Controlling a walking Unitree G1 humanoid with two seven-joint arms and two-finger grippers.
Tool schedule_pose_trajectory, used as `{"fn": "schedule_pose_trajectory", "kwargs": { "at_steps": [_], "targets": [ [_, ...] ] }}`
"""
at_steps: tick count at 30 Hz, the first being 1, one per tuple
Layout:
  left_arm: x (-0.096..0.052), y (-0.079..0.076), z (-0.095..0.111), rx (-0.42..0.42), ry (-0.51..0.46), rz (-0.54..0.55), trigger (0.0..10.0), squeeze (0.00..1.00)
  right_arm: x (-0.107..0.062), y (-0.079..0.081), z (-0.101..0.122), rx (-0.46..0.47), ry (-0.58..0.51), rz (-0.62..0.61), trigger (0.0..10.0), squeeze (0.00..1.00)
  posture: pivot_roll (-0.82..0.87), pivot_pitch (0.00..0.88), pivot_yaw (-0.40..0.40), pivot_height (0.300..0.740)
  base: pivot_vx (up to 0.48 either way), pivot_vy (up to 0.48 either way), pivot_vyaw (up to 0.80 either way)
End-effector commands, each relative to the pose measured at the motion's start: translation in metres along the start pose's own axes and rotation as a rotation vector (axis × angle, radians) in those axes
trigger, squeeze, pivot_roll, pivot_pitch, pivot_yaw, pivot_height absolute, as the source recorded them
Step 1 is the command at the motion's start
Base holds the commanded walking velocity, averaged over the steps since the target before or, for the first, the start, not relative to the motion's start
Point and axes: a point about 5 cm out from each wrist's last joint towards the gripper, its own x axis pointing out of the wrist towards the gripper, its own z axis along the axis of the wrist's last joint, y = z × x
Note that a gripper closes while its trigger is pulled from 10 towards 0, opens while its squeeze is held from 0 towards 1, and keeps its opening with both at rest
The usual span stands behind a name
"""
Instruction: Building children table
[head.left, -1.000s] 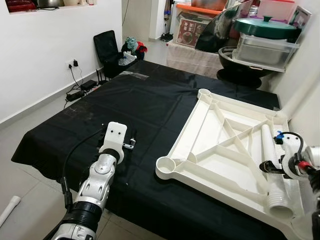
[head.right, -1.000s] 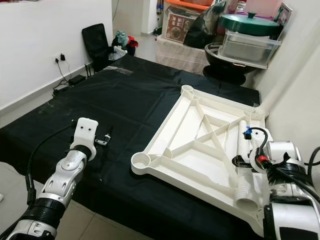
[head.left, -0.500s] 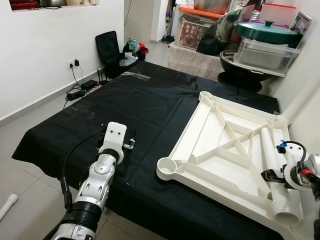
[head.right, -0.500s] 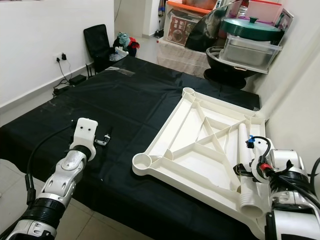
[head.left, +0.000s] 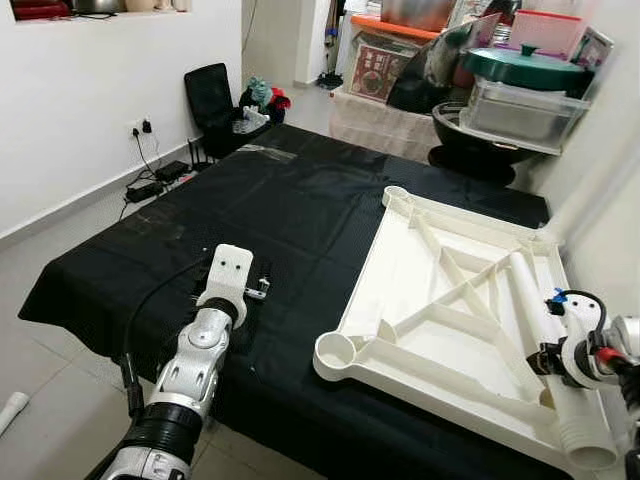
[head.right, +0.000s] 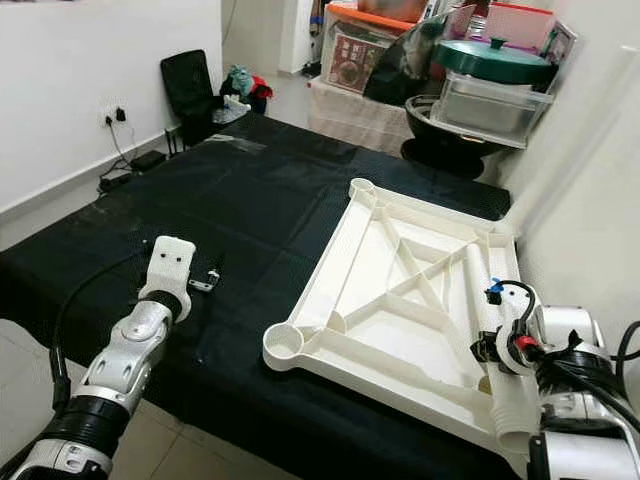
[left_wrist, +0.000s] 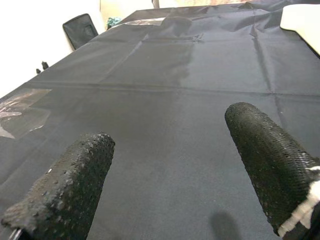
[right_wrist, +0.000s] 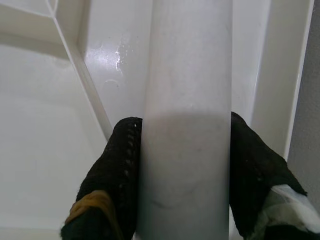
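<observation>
A white plastic table top (head.left: 400, 356) lies upside down on the right half of a black cloth (head.left: 290, 200), ribs up, with a round leg socket (head.left: 335, 350) at its near corner. Along its right side lies a white tubular table leg (head.left: 530, 300), threaded end (head.left: 588, 445) towards me. My right gripper (head.left: 556, 360) is shut around the leg (right_wrist: 187, 100), one black finger (right_wrist: 117, 165) on each side. My left gripper (left_wrist: 170, 165) stands open over bare cloth, well left of the table top (head.left: 258, 284).
A black chair (head.left: 212, 95) stands past the cloth's far left corner. Stacked boxes, a black bowl (head.left: 480, 140) and a green-lidded container (head.left: 525, 85) crowd the back right. A white wall (head.left: 600, 200) runs close on the right. Cables (head.left: 150, 185) lie on the floor at left.
My right gripper has drawn the leg a little towards me, so its threaded end now lies near the table top's front edge. The left arm has stayed put.
</observation>
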Motion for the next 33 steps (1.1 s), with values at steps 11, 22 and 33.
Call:
{"fn": "schedule_pose_trajectory", "kwargs": {
  "at_steps": [11, 22, 33],
  "targets": [
    [-0.002, -0.004, -0.011, 0.011, 0.046, -0.01, 10.0, 0.0, -0.066, 0.039, 0.087, 0.029, -0.433, 0.208, 0.0, 0.0, -0.02, 0.0, -0.162, 0.74, 0.0, 0.0, 0.0],
    [-0.004, 0.0, -0.011, 0.015, 0.046, -0.002, 10.0, 0.0, -0.122, 0.07, 0.122, 0.106, -0.832, 0.323, 0.0, 0.0, -0.01, 0.0, -0.15, 0.74, 0.0, 0.0, 0.0],
    [-0.018, -0.028, 0.05, -0.462, -0.218, -0.409, 10.0, 0.0, -0.088, 0.169, 0.078, 0.356, -0.87, 0.475, 0.0, 0.0, 0.03, 0.0, -0.132, 0.74, 0.0, 0.0, 0.0]
  ]
}}
